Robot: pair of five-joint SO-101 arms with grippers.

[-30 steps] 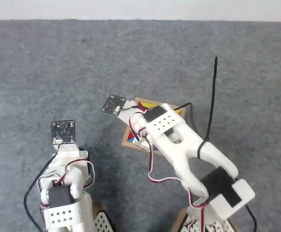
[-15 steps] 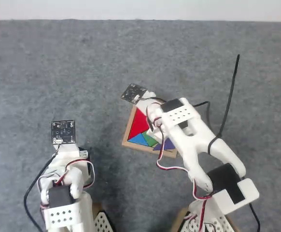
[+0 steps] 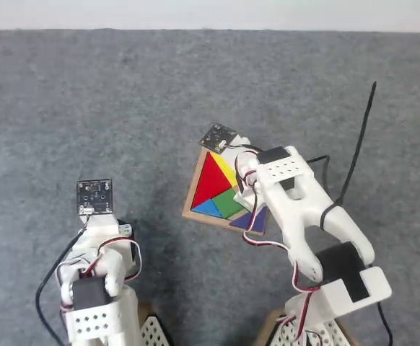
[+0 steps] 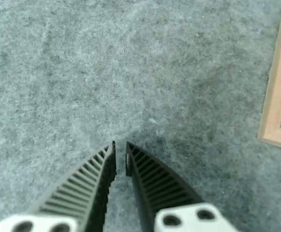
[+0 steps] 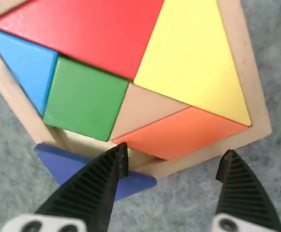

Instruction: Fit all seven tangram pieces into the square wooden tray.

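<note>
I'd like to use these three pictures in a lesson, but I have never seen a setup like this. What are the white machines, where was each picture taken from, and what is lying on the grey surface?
These are two small white robot arms, the left arm and the right arm, side by side at a grey table. The high view looks down on both. The other two pictures come from a camera on each arm's wrist, looking along its tool.

The left tool is shut and empty over the bare table. The right tool is open, holding nothing, at the edge of the tray.

In the tray lie a red piece, a yellow piece, a green piece, a light blue piece and an orange piece. The dark blue piece lies across the rim, not yet fitted.
</note>
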